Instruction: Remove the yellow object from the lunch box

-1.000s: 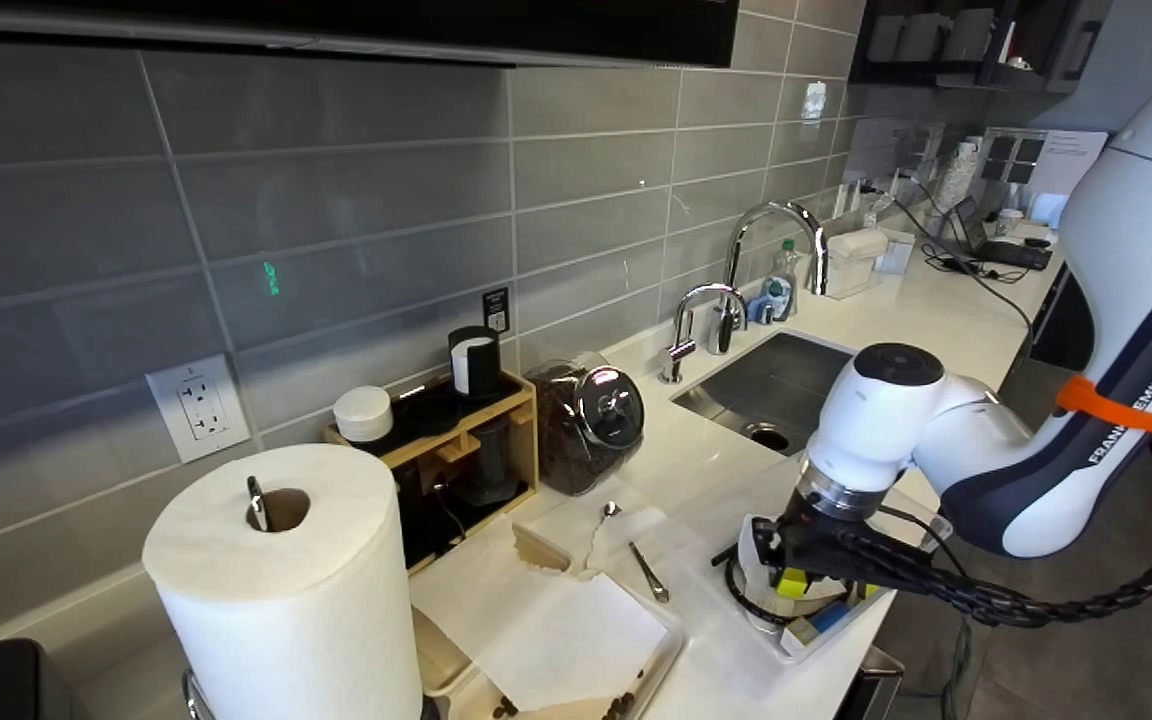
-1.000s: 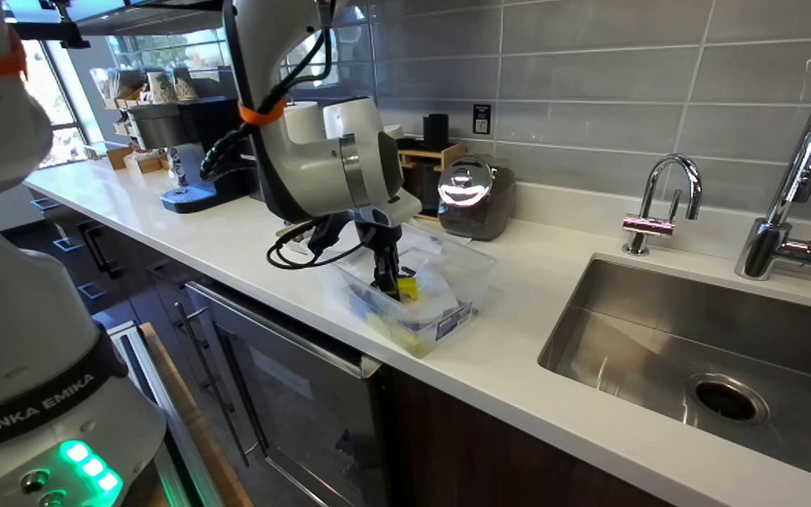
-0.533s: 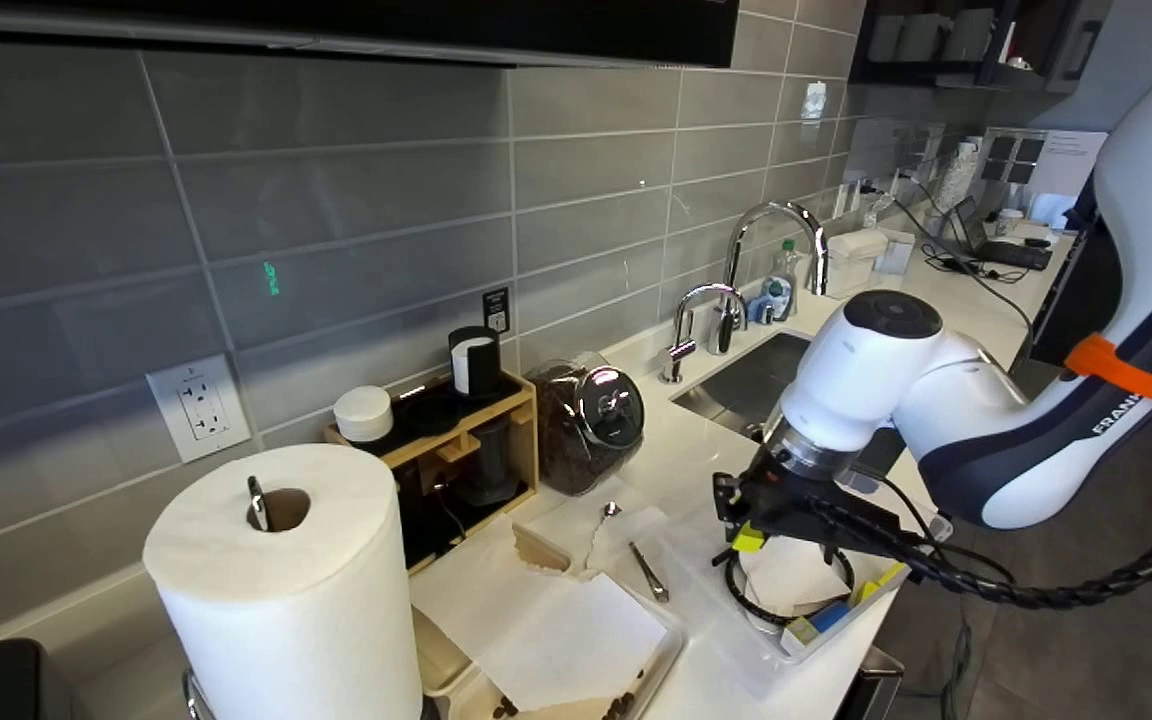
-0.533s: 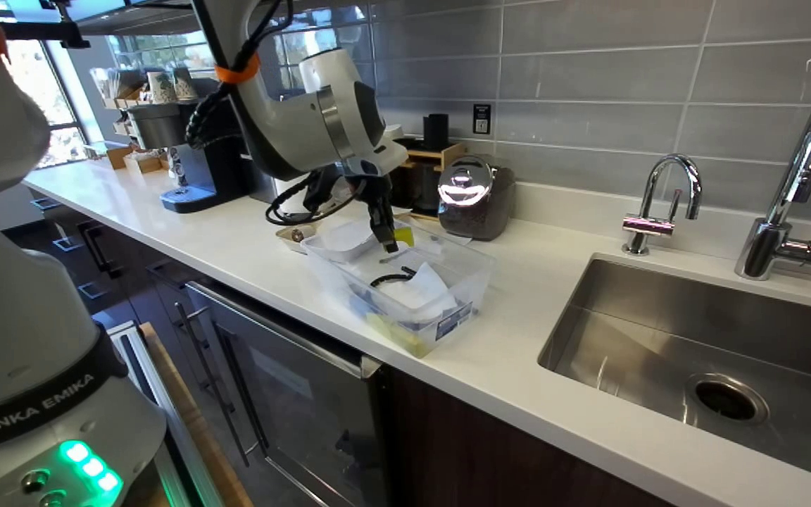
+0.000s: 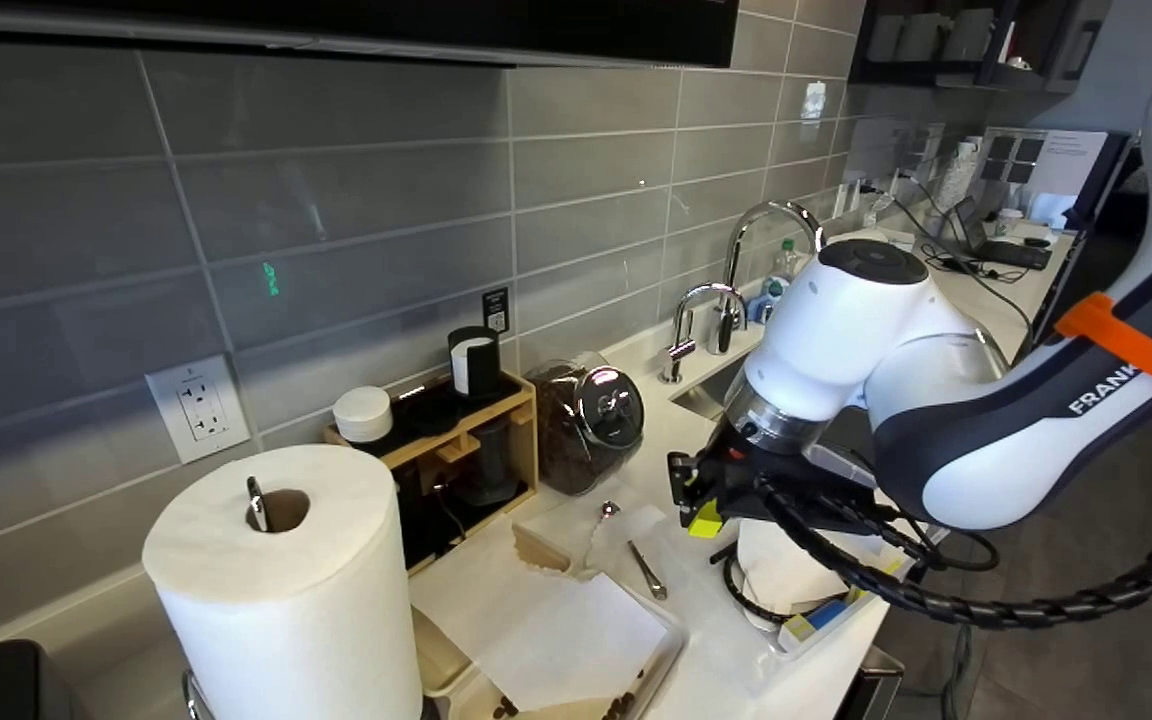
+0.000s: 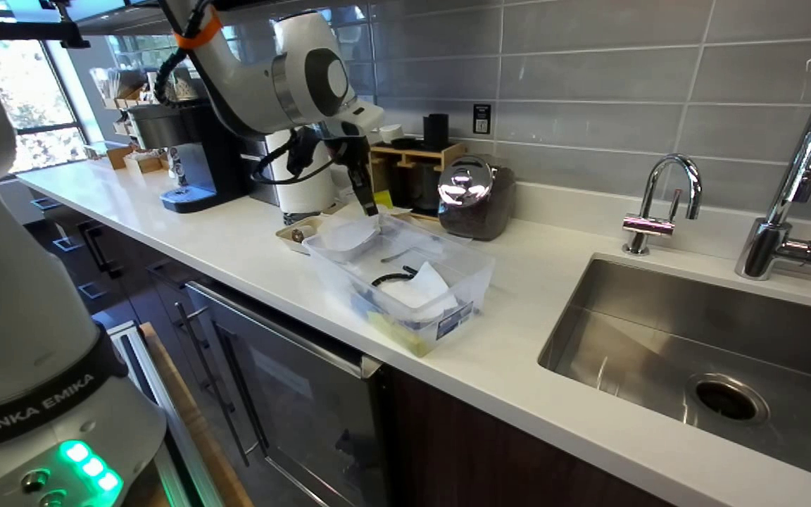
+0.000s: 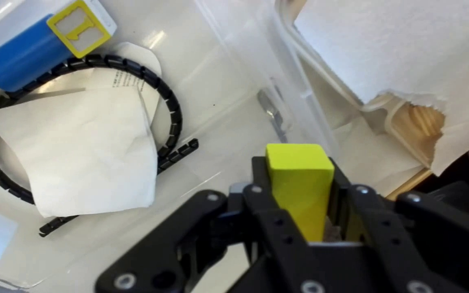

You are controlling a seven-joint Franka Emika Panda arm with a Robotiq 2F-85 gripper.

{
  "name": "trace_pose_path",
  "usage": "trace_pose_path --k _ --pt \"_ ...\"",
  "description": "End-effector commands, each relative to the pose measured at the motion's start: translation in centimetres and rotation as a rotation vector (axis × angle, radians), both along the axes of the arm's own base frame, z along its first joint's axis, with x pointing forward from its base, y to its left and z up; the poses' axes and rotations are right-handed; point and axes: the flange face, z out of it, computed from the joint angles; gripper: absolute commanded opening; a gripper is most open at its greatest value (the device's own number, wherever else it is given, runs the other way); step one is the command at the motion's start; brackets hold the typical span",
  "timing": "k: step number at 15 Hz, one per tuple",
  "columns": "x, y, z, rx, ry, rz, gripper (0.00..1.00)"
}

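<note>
Claw [image 7: 297, 173] closed around yellow block [image 7: 302, 189], aloft near the rim of the plastic box [image 6: 469, 292]; fully past it, can't tell. Should head toward 2 o'clock in wrist view, clear rim, lower to counter [image 6: 511, 331], release gently.

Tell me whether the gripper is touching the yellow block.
Touching. The wrist view shows the gripper closed on the yellow block, its black fingers against opposite sides of it with no visible gap.

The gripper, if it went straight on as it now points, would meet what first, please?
The held block would probably touch the bin, or else the utensil beside it; depth is unclear.
</note>
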Motion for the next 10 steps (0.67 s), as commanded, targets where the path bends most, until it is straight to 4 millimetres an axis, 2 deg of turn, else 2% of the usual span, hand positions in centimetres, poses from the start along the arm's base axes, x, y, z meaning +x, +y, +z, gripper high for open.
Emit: trace_pose_path --k 1,6,7,10 --pt "-0.9 2.9 0.0 0.028 0.041 0.109 0.09" --pt "-1.8 7.9 -0.6 0.08 0.056 0.3 0.09" --pt "-1.8 6.8 -0.1 0.066 0.051 0.25 0.34" --pt "-2.2 8.0 -0.3 0.073 0.056 0.293 0.34"
